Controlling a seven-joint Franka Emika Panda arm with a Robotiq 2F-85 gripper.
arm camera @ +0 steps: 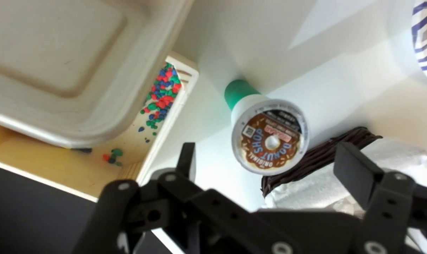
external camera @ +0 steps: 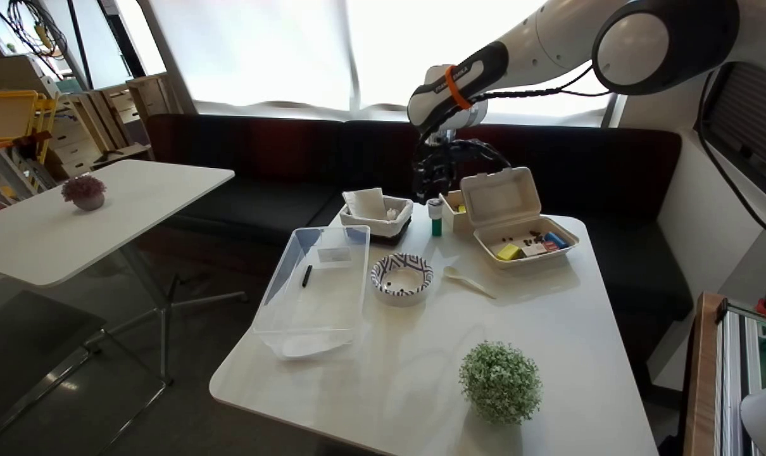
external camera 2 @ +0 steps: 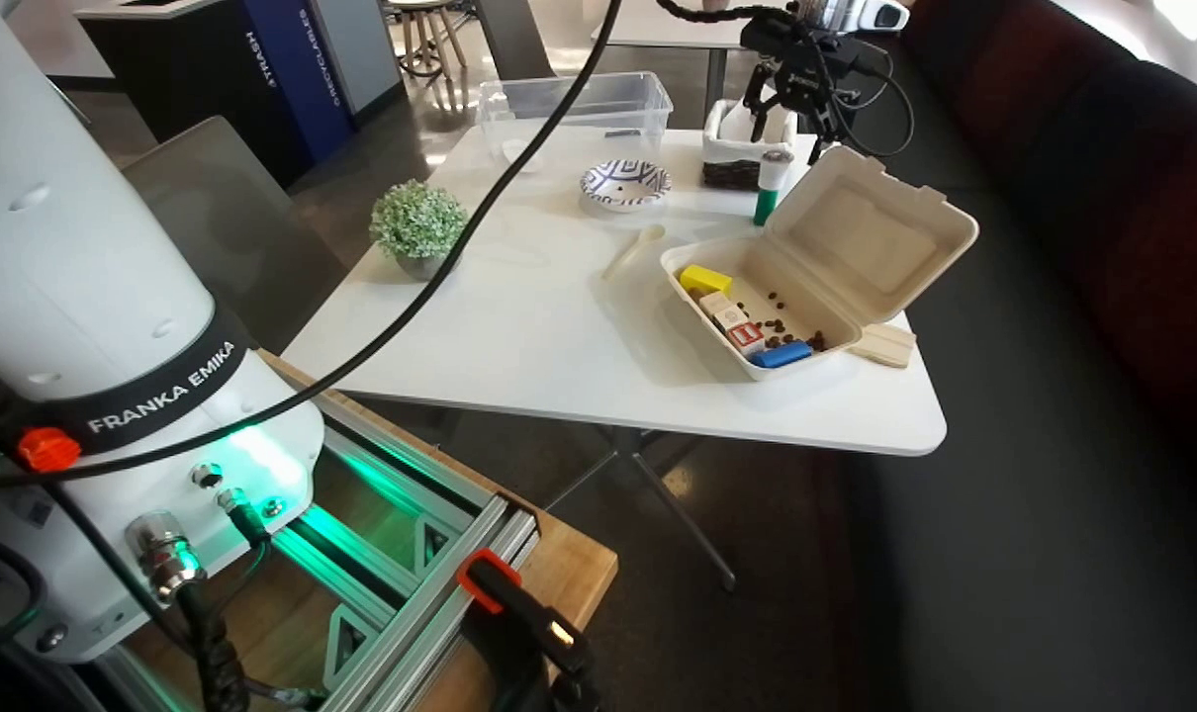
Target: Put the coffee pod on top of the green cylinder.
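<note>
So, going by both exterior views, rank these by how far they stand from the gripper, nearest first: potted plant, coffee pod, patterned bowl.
1. Coffee pod, on top of the green cylinder.
2. Patterned bowl, between the clear bin and the spoon.
3. Potted plant, well apart from both, low in an exterior view.

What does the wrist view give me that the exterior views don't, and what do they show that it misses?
Only the wrist view: the "Donut Shop" print on the coffee pod and the small red, green and blue bits in the pale box.

Only the exterior views: the leafy green plant, the clear bin, the pale spoon and the blocks inside the takeout box.

Shared: the coffee pod on the green cylinder; the takeout box and patterned bowl, cropped in the wrist view; the open tool.
</note>
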